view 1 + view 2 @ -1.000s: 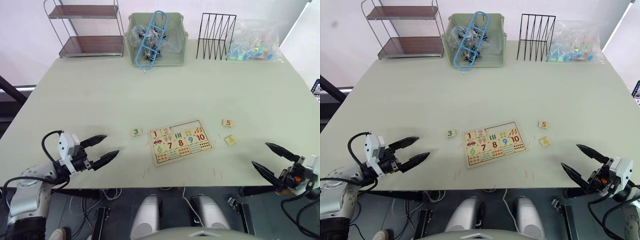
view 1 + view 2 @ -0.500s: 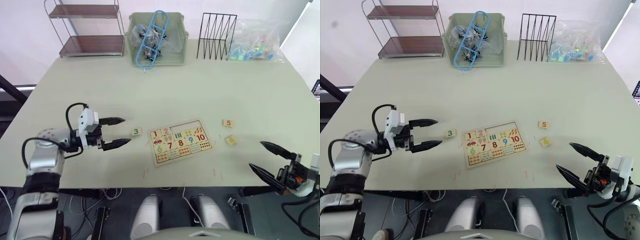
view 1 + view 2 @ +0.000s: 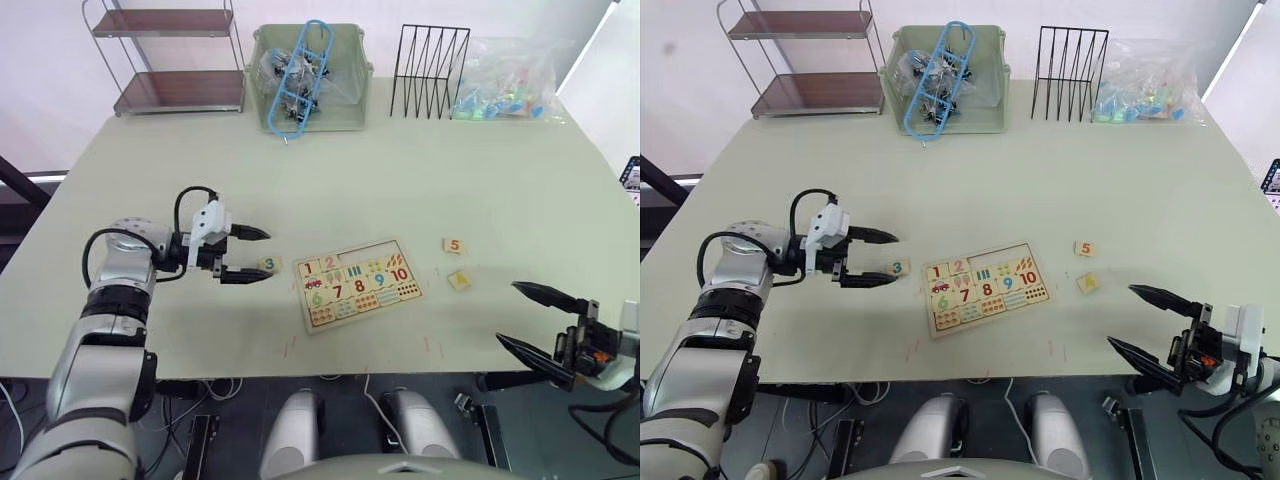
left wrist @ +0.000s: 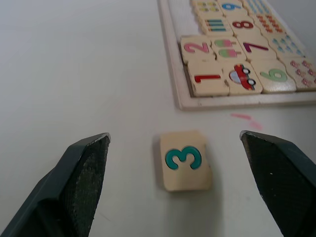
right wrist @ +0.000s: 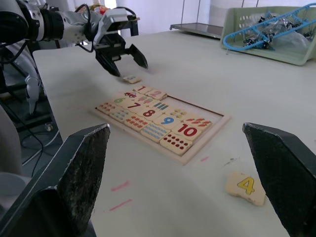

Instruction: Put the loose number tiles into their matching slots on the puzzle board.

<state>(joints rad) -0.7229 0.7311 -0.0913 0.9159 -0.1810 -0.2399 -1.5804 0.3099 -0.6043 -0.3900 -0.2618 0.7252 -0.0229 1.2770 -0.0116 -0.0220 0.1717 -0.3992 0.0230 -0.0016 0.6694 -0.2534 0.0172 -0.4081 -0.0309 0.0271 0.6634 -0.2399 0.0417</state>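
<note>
The puzzle board (image 3: 358,284) lies flat near the table's front middle. Tiles 1 and 2 sit in its far row, and the slots (image 3: 372,250) beside them are empty. A loose green 3 tile (image 3: 269,264) lies on the table just left of the board. My left gripper (image 3: 262,256) is open, one finger on each side of the 3 tile (image 4: 185,160), not touching it. The orange 5 tile (image 3: 454,245) and the yellow 4 tile (image 3: 461,281) lie right of the board. My right gripper (image 3: 510,313) is open and empty at the front right edge.
Along the back stand a two-tier shelf (image 3: 170,60), a green basket (image 3: 312,75) with a blue rack and clips, a black wire rack (image 3: 430,58) and a clear bag (image 3: 508,78) of small pieces. Pink marks (image 3: 295,345) dot the front table surface.
My left arm has reached forward and to the right, bringing its open fingers from the table's front left edge to either side of the 3 tile. The right gripper has also moved a little.
</note>
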